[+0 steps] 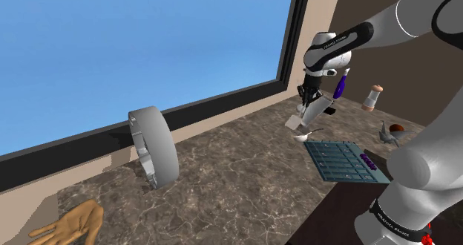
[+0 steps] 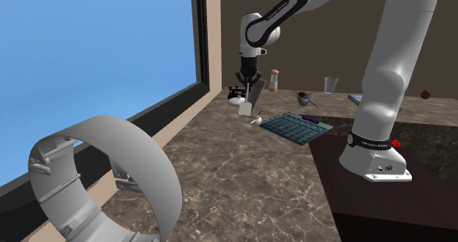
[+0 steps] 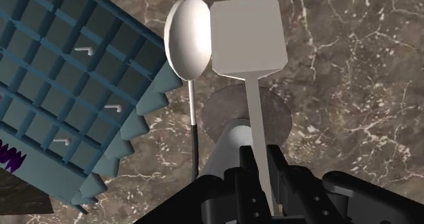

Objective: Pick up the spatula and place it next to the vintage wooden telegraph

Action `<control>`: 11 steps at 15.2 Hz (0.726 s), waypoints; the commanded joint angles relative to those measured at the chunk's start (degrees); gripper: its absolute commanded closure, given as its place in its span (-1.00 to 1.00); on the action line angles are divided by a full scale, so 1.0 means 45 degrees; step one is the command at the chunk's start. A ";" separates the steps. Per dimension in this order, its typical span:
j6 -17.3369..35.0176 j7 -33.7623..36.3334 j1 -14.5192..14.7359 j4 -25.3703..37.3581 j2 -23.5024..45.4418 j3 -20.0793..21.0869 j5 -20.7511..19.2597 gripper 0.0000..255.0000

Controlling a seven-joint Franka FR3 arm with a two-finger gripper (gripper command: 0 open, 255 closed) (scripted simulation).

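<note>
My gripper hangs over the far part of the marble counter, shut on the thin handle of a pale spatula. The square blade points down toward the counter and is held off it. In the wrist view both fingers clasp the handle, and a white spoon lies on the counter just beside the blade. A small dark device on a pale base, probably the telegraph, stands by the window just behind the gripper.
A blue gridded mat lies close beside the spoon. A large grey ring stands mid-counter and a wooden hand model lies at the near end. A pepper mill and a glass stand farther back.
</note>
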 commanded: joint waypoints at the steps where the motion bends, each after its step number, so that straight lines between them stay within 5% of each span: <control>1: 0.0075 -0.0710 -0.0343 0.0029 0.0076 -0.0339 0.0020 1.00; 11: 0.0053 -0.3895 -0.1927 0.1091 0.0944 -0.1799 0.0247 1.00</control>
